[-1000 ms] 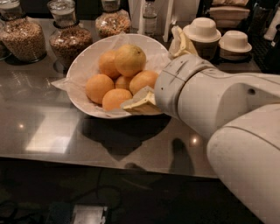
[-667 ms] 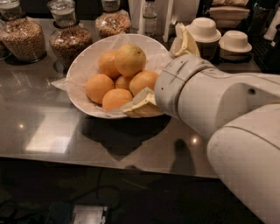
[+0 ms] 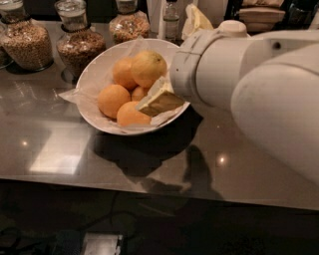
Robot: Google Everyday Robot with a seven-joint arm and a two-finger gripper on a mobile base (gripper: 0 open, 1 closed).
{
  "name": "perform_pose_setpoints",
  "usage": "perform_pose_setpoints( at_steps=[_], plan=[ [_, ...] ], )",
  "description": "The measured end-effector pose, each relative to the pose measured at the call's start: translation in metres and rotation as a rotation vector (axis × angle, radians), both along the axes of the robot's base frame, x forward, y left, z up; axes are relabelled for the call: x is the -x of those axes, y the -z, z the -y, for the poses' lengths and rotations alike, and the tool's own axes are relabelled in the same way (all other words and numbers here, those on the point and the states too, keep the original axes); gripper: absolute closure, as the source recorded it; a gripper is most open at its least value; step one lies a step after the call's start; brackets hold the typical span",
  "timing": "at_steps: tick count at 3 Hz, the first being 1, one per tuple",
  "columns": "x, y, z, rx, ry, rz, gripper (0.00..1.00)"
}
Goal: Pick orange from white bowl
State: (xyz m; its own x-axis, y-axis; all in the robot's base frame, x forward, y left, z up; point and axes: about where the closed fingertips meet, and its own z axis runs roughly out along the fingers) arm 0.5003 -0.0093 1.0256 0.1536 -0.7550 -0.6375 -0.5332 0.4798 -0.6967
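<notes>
The large white bowl point(image 3: 97, 67) with its crinkled paper liner stands on the dark counter, left of centre. It holds several oranges: one at the left point(image 3: 113, 99), one at the front point(image 3: 131, 115), one behind point(image 3: 123, 72) and a paler yellow one on top point(image 3: 148, 67). My gripper point(image 3: 178, 60) reaches in over the bowl's right side from the big white arm point(image 3: 259, 79). One cream finger point(image 3: 159, 100) lies over the front oranges. The other finger point(image 3: 196, 20) sticks up beyond the bowl's far rim. The fingers are wide apart. The arm hides the space between them.
Three glass jars of grains and nuts point(image 3: 27, 42) point(image 3: 79, 42) point(image 3: 128, 25) stand behind the bowl, with a small bottle point(image 3: 171, 20) beside them. Stacked dishes point(image 3: 261, 15) sit at the back right. The counter's front edge point(image 3: 99, 182) runs below the bowl.
The arm and gripper have shifted up and farther back over the bowl. The lower finger has lifted a little off the front oranges. The oranges and bowl have not moved.
</notes>
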Motion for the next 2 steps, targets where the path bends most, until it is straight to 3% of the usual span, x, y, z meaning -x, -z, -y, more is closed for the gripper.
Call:
perform_pose_setpoints(
  at_steps=[2],
  plan=[
    [-0.074,0.01,-0.023,0.149,-0.098,-0.173,0.0]
  ],
)
